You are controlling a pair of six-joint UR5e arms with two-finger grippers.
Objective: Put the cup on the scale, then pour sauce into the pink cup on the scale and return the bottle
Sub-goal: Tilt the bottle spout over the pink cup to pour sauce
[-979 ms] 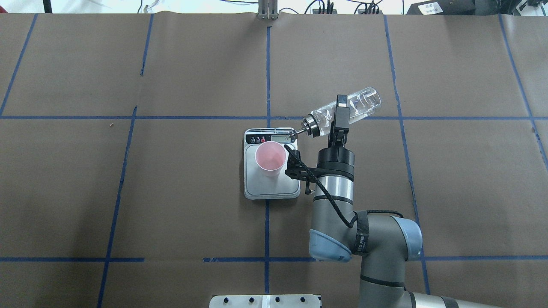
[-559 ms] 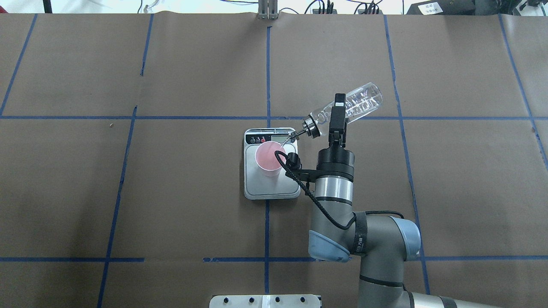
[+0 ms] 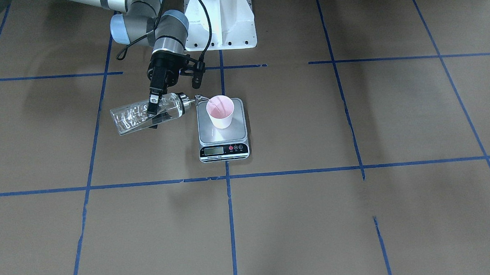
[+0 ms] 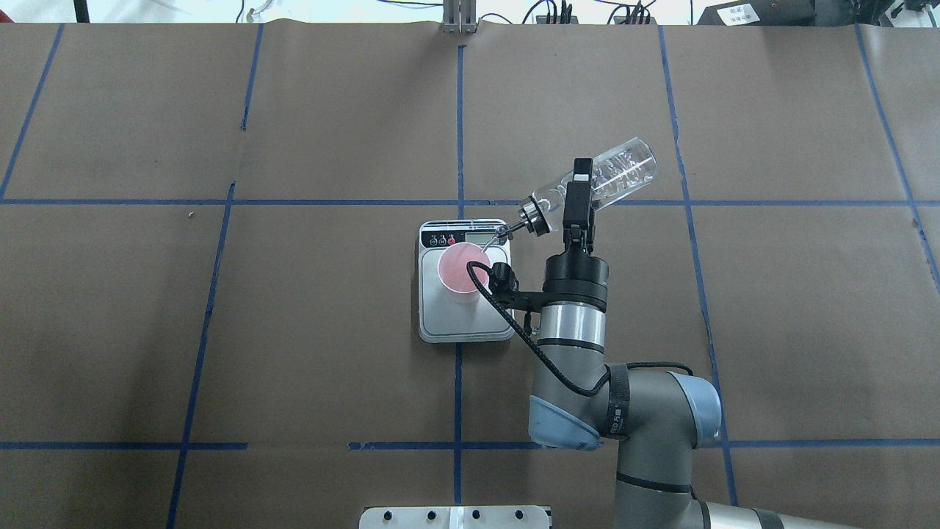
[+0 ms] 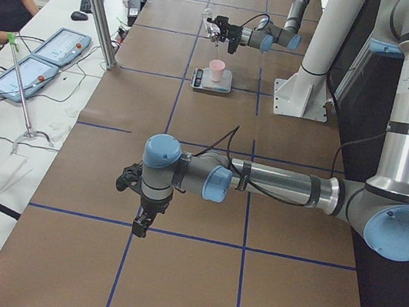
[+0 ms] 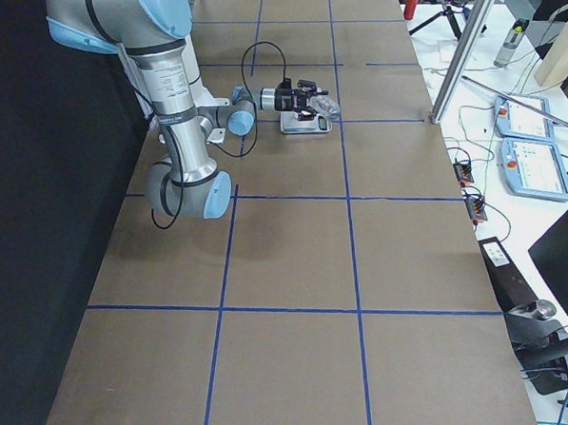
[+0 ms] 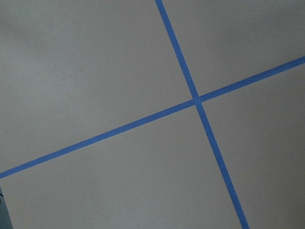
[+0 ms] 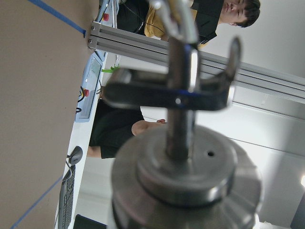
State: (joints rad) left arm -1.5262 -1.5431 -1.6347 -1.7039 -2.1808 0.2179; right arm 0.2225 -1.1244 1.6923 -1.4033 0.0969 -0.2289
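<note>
Your right gripper (image 4: 579, 197) clamps the bottle (image 4: 623, 170), tipped nearly flat, spout (image 4: 504, 231) above the cup (image 4: 455, 268) rim (cup lies to its left).

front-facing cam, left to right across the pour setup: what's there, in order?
bottle → pour spout → cup. Left out: the right gripper, clamped on the bottle, and the scale, under the cup; both overlap.
</note>
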